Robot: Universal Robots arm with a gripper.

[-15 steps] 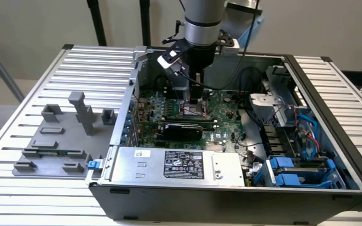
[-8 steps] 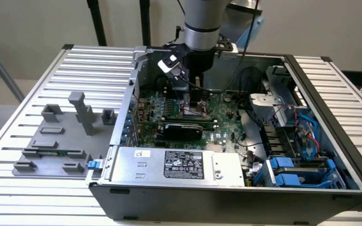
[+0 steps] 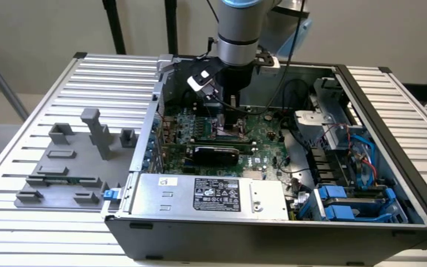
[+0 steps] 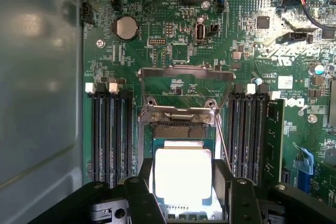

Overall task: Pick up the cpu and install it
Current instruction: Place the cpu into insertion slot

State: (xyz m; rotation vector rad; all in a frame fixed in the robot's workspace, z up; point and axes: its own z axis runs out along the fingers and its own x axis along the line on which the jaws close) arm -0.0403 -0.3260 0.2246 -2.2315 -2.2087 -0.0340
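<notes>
Gripper (image 4: 182, 195) pinches cpu (image 4: 182, 174) by two sides, flat, lid up, edges square w/ socket (image 4: 178, 130).

The cpu (image 4: 182, 174) has a shiny silver-white top. The board (image 4: 173, 51) is green. The blocks (image 3: 65, 161) are grey. The desk (image 3: 109, 69) has pale silver stripes.

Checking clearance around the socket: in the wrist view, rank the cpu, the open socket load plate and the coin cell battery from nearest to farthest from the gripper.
1. cpu, clamped in the gripper itself.
2. socket load plate, swung open just beyond the cpu.
3. coin cell battery, far across the motherboard, towards the case wall.
</notes>
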